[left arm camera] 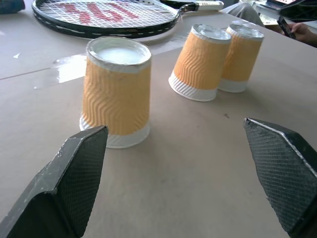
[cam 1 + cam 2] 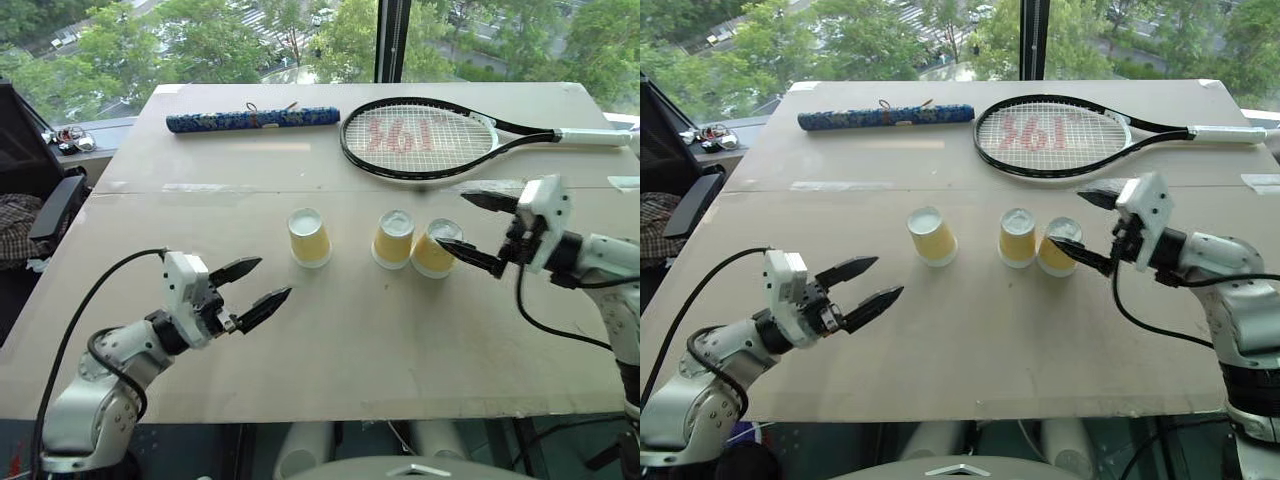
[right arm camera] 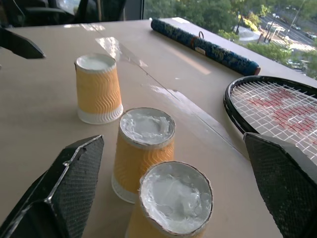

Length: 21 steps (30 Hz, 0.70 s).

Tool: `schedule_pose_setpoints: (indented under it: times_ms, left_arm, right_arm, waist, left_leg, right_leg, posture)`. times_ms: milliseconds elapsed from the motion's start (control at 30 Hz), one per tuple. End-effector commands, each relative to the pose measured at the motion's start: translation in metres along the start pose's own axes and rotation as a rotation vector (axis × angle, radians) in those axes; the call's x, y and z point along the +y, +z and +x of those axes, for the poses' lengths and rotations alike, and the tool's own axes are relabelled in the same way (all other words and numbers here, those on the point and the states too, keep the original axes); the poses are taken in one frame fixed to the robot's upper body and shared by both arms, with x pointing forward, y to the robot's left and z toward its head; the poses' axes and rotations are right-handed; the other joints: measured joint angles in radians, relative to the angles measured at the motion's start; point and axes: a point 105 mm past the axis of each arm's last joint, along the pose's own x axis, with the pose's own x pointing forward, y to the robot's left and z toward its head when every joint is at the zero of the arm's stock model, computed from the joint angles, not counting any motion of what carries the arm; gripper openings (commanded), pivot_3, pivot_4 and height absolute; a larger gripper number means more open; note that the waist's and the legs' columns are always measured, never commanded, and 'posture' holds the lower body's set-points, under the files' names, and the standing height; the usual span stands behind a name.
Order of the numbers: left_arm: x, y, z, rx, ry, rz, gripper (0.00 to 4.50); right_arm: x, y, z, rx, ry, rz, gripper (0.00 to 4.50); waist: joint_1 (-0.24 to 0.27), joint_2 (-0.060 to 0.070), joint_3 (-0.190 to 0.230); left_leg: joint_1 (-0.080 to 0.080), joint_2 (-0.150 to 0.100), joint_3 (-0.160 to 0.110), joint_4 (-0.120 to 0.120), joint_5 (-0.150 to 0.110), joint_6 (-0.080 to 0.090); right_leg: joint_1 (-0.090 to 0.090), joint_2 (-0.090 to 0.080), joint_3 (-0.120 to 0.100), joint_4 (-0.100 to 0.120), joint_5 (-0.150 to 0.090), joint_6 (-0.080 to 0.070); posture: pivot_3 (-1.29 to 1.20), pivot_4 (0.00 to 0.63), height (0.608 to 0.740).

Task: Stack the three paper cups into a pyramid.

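three cups (image 2: pixel 394 239) stood upside down on the surface (image 2: pixel 350 340), the rightmost near the spread right hand (image 2: pixel 478 228); left hand (image 2: pixel 262 287) spread, well apart.

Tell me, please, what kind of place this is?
Probably an upper-floor office or lab: a large window overlooks trees and a road, an office chair stands beside the table, and a tennis racket lies on it.

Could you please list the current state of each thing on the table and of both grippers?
left cup: upside down, standing alone.
middle cup: upside down, standing next to the right cup.
right cup: upside down, touching the middle cup.
pyramid: not yet built.
tennis racket: lying flat.
blue rolled item: lying flat.
left gripper: open, holding nothing.
right gripper: open, beside the right cup.
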Motion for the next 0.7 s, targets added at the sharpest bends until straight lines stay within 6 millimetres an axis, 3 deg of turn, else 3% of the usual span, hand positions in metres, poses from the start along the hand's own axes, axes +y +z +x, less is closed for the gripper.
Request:
schedule_pose_setpoints:
  times_ms: [33, 133, 500, 600, 667, 700]
  left_arm:
    - [0.013, 0.002, 0.016, 0.021, -0.016, 0.065, 4.50]
    - [0.021, 0.002, 0.034, 0.029, -0.045, 0.074, 4.50]
    - [0.037, 0.003, 0.091, 0.029, -0.139, 0.141, 4.50]
    - [0.039, -0.001, 0.095, 0.042, -0.155, 0.158, 3.64]
    - [0.038, -0.001, 0.097, 0.032, -0.170, 0.161, 2.72]
    - [0.037, 0.001, 0.098, 0.013, -0.184, 0.157, 2.56]
  right_arm:
    - [0.024, 0.021, -0.024, -0.092, 0.073, -0.055, 4.46]
    - [0.043, 0.019, -0.032, -0.081, 0.107, -0.044, 4.46]
    - [0.077, 0.016, -0.038, -0.052, 0.102, -0.007, 4.46]
    - [0.080, 0.015, -0.040, -0.044, 0.081, -0.006, 4.50]
    - [0.081, 0.014, -0.041, -0.041, 0.066, -0.003, 4.50]
    - [0.081, 0.014, -0.042, -0.038, 0.058, -0.004, 4.50]
  waist:
    - [0.008, 0.000, 0.000]
    - [0.006, 0.000, 0.000]
    - [-0.005, -0.002, -0.002]
    - [-0.013, -0.003, -0.002]
    - [-0.016, -0.003, -0.002]
    - [-0.015, -0.003, -0.002]
  left_leg:
    - [0.000, 0.000, 0.000, 0.000, 0.000, 0.000]
    - [0.000, 0.000, 0.000, 0.000, 0.000, 0.000]
    - [0.001, -0.001, 0.001, 0.003, 0.000, 0.000]
    - [0.001, -0.001, 0.001, 0.003, 0.000, 0.000]
    - [0.002, -0.001, 0.001, 0.003, 0.000, 0.000]
    - [0.002, -0.001, 0.001, 0.003, 0.000, 0.000]
  right_leg:
    - [0.000, 0.000, 0.000, 0.000, 0.000, 0.000]
    - [0.000, 0.000, 0.000, 0.001, 0.000, 0.000]
    - [0.001, 0.002, -0.002, 0.003, 0.000, 0.001]
    - [0.001, 0.002, -0.001, 0.002, 0.001, 0.001]
    - [0.001, 0.002, -0.001, 0.003, 0.001, 0.001]
    - [0.001, 0.002, -0.002, 0.003, 0.001, 0.001]
  posture:
    - [0.00, 0.150, 0.740]
    - [0.00, 0.150, 0.740]
    - [0.00, 0.150, 0.740]
    - [0.00, 0.150, 0.740]
    - [0.00, 0.150, 0.740]
    - [0.00, 0.150, 0.740]
